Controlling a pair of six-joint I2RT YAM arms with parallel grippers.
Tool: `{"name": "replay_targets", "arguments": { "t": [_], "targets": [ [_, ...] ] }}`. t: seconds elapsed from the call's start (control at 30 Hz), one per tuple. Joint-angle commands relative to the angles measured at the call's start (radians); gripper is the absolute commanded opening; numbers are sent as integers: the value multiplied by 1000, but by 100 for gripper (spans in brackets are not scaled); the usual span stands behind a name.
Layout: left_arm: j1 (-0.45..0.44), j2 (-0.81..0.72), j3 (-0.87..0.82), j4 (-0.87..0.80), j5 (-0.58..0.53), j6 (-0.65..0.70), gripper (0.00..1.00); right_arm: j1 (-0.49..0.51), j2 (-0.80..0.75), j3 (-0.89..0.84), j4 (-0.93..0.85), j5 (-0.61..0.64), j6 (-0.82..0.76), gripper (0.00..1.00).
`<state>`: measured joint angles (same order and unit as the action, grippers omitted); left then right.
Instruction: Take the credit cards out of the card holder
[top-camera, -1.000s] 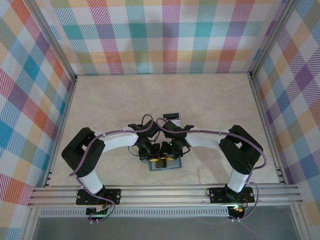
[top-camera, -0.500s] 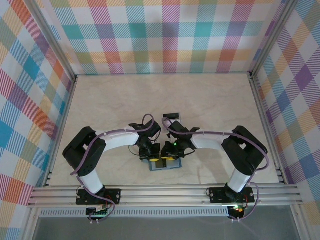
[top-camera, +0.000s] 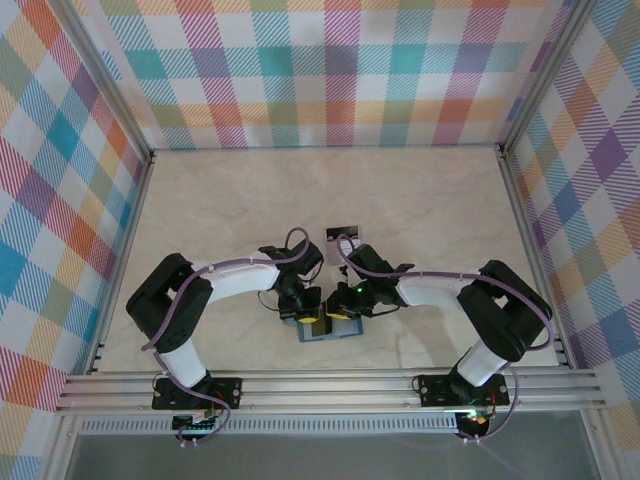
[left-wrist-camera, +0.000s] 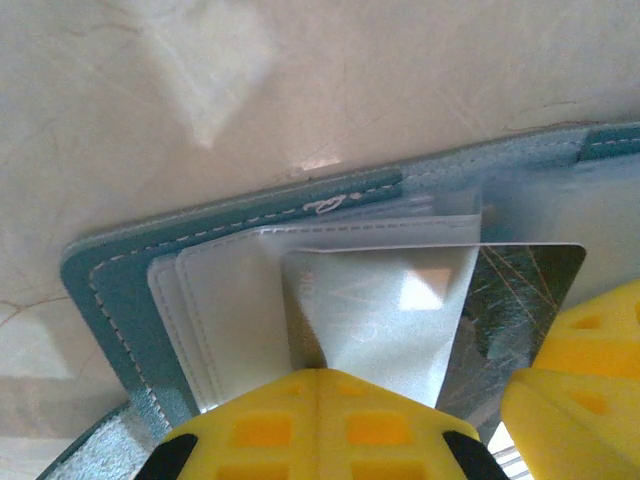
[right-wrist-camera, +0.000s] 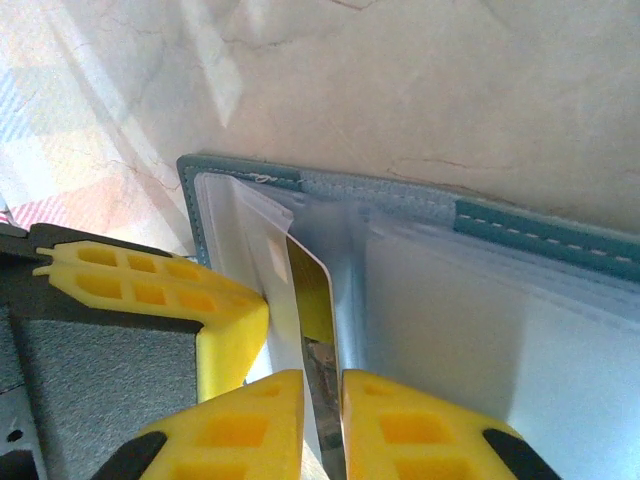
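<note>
The teal card holder (top-camera: 329, 331) lies open on the table near the front edge, between both grippers. My left gripper (top-camera: 306, 311) is shut, its joined yellow tips (left-wrist-camera: 318, 385) resting on the pale inner pockets of the card holder (left-wrist-camera: 105, 290). A dark glossy credit card (left-wrist-camera: 525, 285) sticks out of a pocket. My right gripper (right-wrist-camera: 322, 400) has its two fingers on either side of that credit card (right-wrist-camera: 312, 290), closing on its edge, above the card holder (right-wrist-camera: 380, 190). My right gripper (top-camera: 343, 311) stands just right of the left one.
A small dark flat rectangle (top-camera: 343, 231) lies on the pale marbled table (top-camera: 420, 200) behind the grippers. Plaid walls enclose the sides and back. An aluminium rail (top-camera: 330, 388) runs along the front edge, close to the card holder.
The right arm has turned its wrist above the card holder, and its jaws have narrowed around the card. The left arm has barely moved.
</note>
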<state>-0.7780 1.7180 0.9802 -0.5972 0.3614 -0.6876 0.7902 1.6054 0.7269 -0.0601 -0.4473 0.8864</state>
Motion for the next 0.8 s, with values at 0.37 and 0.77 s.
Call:
{"name": "replay_targets", "arguments": {
  "t": [0.37, 0.77],
  "targets": [
    [-22, 30, -22, -49, -50, 3, 3, 0, 7, 11, 2, 0, -17, 9],
    [-22, 16, -28, -55, -65, 6, 3, 0, -97, 143, -455, 242, -128, 7]
  ]
}}
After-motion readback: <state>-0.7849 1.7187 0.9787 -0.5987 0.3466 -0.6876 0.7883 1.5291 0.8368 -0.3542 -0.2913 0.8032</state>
